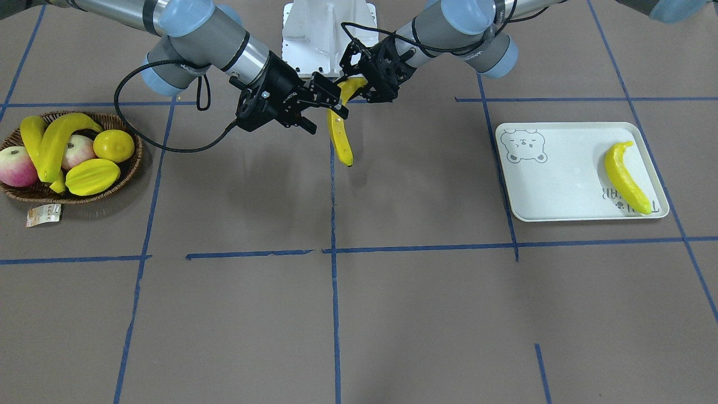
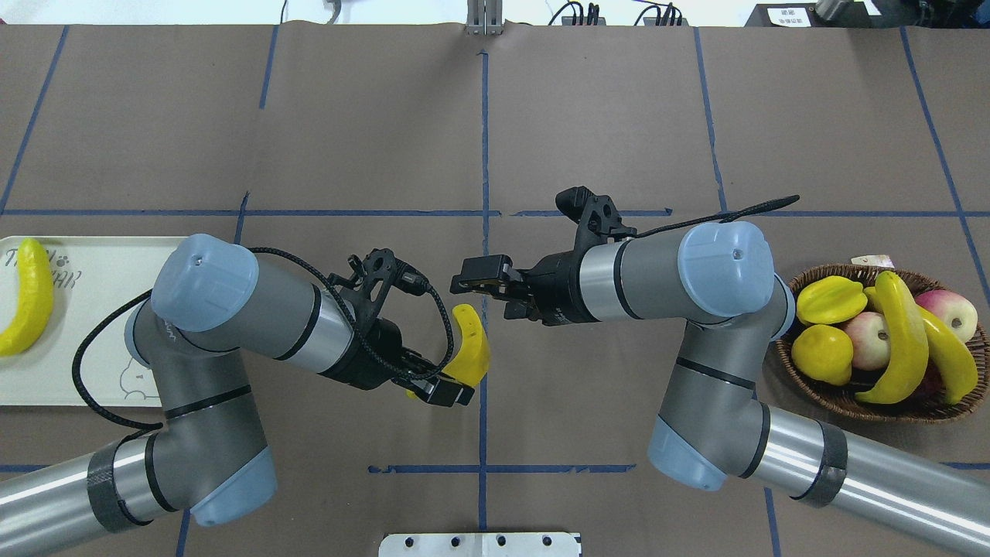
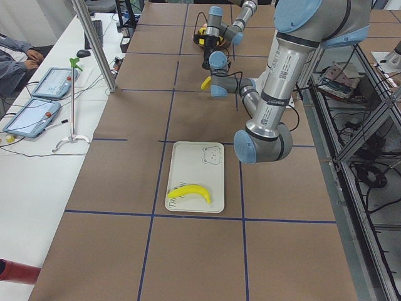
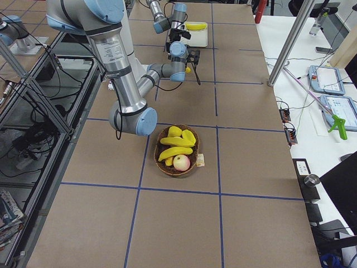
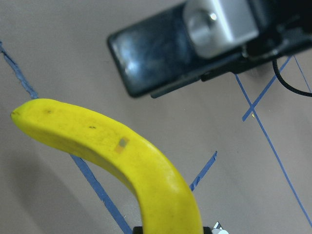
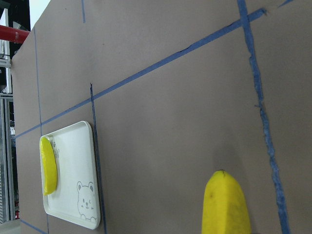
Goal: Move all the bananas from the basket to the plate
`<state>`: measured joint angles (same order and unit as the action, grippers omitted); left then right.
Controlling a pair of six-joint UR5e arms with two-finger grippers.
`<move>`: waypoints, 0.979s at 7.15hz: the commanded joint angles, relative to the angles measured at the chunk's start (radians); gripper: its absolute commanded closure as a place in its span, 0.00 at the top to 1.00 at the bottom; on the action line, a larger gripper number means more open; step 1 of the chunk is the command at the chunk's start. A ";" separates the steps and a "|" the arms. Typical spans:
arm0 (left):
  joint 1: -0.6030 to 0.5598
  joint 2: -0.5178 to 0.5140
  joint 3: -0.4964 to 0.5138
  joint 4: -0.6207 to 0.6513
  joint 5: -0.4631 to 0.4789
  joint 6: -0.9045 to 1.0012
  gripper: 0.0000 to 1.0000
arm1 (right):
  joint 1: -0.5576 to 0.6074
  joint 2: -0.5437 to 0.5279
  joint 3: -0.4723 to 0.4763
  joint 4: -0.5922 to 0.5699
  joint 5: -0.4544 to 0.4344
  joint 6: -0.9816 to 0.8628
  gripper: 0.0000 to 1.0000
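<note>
The plate (image 2: 77,348) lay at the left end of the desk (image 2: 619,116) with one banana (image 2: 27,298) on it, close to its outer edge. The left fingers (image 2: 442,391) were clamped on one end of a second banana (image 2: 470,352), held in the air over the desk's middle. The right fingers (image 2: 476,277) stood apart just beside that fruit, with a gap between. At the right end the basket (image 2: 889,411) held two more bananas (image 2: 901,340) lying across other fruit (image 2: 826,354).
</note>
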<state>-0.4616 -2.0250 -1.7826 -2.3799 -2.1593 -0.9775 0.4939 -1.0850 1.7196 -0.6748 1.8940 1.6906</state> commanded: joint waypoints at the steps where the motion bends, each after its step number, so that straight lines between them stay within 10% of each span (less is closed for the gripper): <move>1: -0.032 0.021 -0.008 0.005 0.003 -0.050 0.00 | 0.015 -0.003 0.012 -0.092 0.010 -0.003 1.00; 7: -0.265 0.239 -0.110 0.068 0.058 -0.107 0.00 | 0.074 0.000 0.153 -0.604 0.086 -0.123 1.00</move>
<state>-0.6733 -1.8534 -1.8488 -2.3376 -2.1299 -1.0898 0.5668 -1.0859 1.8449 -1.1728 1.9792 1.6114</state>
